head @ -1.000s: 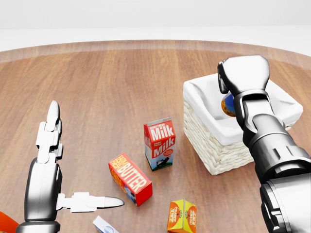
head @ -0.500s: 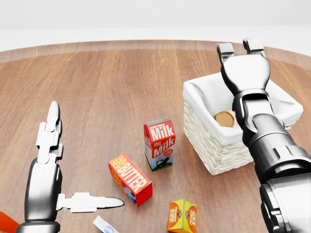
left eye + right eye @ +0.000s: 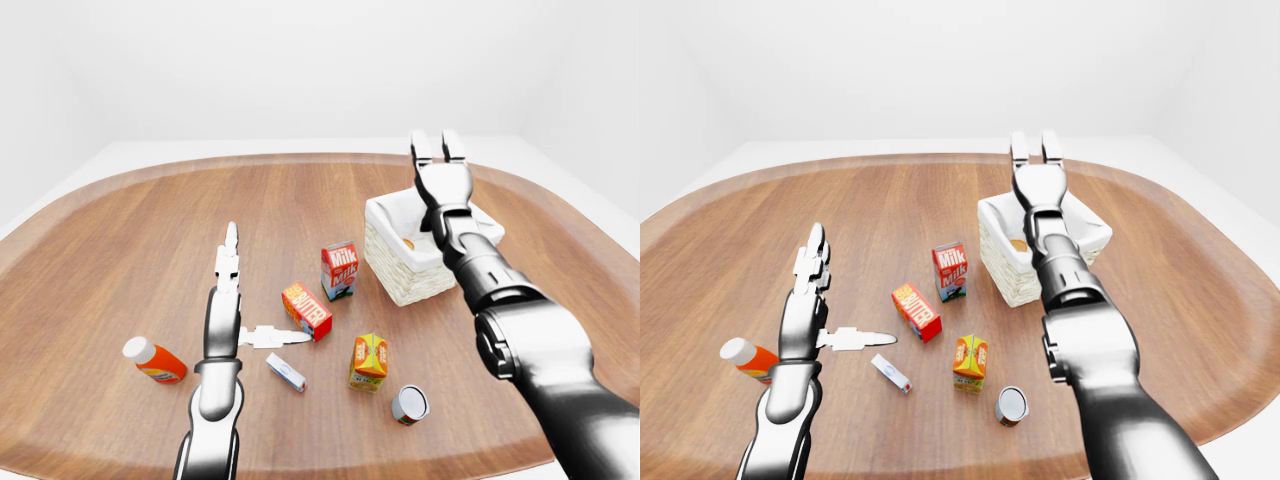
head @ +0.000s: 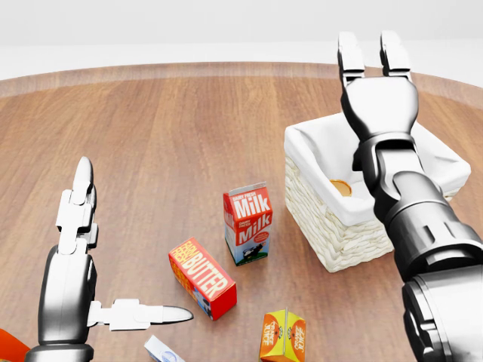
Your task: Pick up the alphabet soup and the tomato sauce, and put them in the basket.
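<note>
While looking through the left-eye view, found the right hand (image 3: 443, 185) raised over the white wicker basket (image 3: 400, 282), fingers (image 3: 420, 150) straight, spread apart and gripping nothing. Spotted one can (image 3: 408, 243) lying inside the basket against the white liner, only an orange-brown end showing, too small to read the label. Noted a second can (image 3: 409, 404), grey-topped with a red side, resting on the wooden table (image 3: 130, 230) near the bottom of the view, well apart from the basket and just beside an orange carton (image 3: 369, 360). Could not tell which can was the soup and which the sauce. Saw the left hand (image 3: 222, 320) low over the table at the left, fingers stretched flat and apart, thumb pointing right toward a butter box (image 3: 307, 311), touching nothing. Marked a milk carton (image 3: 339, 270) upright between butter and basket, a small white-and-blue box (image 3: 286, 372) below the thumb, and an orange bottle (image 3: 155, 361) lying at far left.

Turning to the head view, met the same open right hand above the basket's far rim, the can low in the basket beside the forearm. Found the left hand empty at lower left.

Switching to the right-eye view, confirmed the second can alone at the bottom, untouched by either hand.
</note>
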Controlling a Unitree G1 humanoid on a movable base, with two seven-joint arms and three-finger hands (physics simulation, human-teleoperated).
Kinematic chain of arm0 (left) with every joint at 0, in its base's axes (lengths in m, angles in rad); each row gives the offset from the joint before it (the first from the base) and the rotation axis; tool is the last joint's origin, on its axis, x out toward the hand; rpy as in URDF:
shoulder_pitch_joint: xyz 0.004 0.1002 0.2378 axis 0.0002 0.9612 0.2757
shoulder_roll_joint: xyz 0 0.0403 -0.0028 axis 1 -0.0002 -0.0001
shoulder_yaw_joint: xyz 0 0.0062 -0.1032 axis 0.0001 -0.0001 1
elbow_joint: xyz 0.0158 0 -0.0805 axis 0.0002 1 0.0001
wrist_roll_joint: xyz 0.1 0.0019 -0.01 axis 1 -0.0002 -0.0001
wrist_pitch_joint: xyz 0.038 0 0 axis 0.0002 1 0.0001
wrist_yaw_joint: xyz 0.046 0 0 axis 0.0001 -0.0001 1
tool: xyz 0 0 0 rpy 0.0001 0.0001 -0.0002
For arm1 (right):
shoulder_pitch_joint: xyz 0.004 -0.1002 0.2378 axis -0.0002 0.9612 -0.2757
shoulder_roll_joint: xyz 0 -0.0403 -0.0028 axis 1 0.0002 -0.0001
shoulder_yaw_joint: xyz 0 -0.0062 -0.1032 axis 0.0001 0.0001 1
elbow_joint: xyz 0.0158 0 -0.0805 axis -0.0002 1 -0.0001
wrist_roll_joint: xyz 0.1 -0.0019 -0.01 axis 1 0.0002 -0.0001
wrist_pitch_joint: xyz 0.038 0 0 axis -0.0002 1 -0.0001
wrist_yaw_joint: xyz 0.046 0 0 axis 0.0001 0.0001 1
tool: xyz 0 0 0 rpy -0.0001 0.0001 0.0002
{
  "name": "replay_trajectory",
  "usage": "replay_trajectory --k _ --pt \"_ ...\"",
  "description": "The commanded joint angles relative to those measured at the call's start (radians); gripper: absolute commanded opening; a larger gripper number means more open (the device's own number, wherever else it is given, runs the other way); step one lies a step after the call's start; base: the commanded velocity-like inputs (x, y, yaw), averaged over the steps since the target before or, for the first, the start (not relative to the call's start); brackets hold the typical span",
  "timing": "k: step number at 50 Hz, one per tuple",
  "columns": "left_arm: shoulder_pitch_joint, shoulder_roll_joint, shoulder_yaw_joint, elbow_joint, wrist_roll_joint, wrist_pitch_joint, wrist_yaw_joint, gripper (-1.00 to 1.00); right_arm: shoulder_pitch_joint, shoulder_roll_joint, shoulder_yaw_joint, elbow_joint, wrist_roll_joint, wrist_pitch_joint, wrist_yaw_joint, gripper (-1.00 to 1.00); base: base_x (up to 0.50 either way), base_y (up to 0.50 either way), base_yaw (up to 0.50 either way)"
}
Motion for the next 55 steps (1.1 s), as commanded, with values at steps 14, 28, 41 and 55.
replay_trajectory --k 14,28,41,55 --pt "0.007 0.004 0.001 -0.012 0.010 0.000 0.003 1.00 -0.007 0.007 -0.061 -0.008 0.317 -0.074 -0.005 1.00 0.00 0.00 0.00" --pt "0.007 0.005 0.001 -0.006 0.011 0.000 0.003 1.00 -0.014 0.027 -0.085 -0.020 0.463 -0.074 0.000 1.00 0.00 0.00 0.00" --pt "0.008 0.004 0.001 -0.018 0.011 0.000 0.000 1.00 -0.022 0.031 -0.103 -0.031 0.590 -0.074 0.053 1.00 0.00 0.00 0.00" --pt "0.001 0.003 0.005 -0.017 0.009 0.000 0.000 1.00 -0.028 0.037 -0.120 -0.053 0.721 -0.074 0.089 1.00 0.00 0.00 0.00"
